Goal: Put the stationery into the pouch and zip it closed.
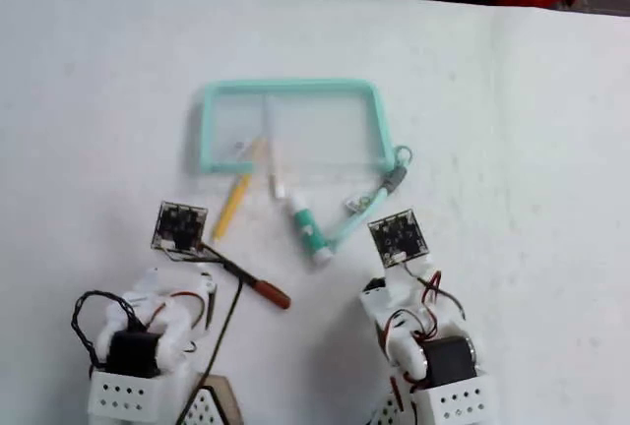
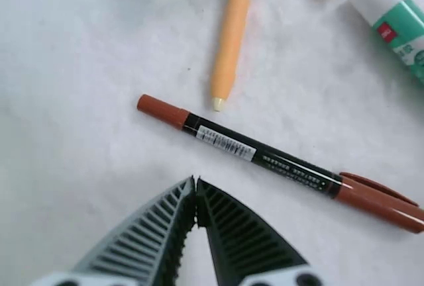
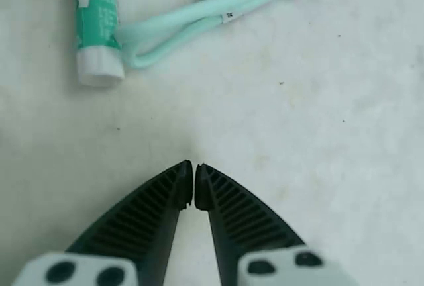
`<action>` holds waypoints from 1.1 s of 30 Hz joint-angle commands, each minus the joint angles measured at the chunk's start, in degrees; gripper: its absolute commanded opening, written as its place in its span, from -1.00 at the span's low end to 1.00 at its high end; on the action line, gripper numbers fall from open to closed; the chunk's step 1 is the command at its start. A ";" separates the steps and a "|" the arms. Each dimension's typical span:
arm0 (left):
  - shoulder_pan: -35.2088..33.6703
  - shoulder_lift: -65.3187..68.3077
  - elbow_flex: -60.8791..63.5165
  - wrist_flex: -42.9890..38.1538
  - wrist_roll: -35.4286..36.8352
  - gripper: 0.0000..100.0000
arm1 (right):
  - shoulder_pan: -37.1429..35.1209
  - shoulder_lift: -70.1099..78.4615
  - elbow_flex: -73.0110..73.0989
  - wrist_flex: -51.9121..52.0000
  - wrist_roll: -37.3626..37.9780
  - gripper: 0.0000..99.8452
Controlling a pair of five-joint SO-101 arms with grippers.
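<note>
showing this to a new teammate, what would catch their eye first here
The mint-rimmed clear pouch lies mid-table, with an orange pen and a green glue stick at its edge nearest the arms. A brown marker lies apart, just ahead of the shut left pincer. The right pincer, also shut, sits near the pouch's strap.

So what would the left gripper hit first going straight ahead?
Probably the brown marker, lying across its path just ahead of the left gripper, though its height above the table is unclear.
</note>
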 commanded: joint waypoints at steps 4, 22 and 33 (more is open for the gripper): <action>0.75 -0.31 -5.10 -8.18 0.26 -0.95 | -6.99 -0.31 0.53 0.04 -0.09 -0.96; -4.70 -0.31 -26.11 -11.43 -15.12 -0.95 | -2.95 -0.31 0.53 -2.86 -0.18 -0.96; 2.77 -0.31 -25.49 -24.35 -9.58 -0.95 | 8.22 -0.31 0.53 -15.96 -0.18 -0.96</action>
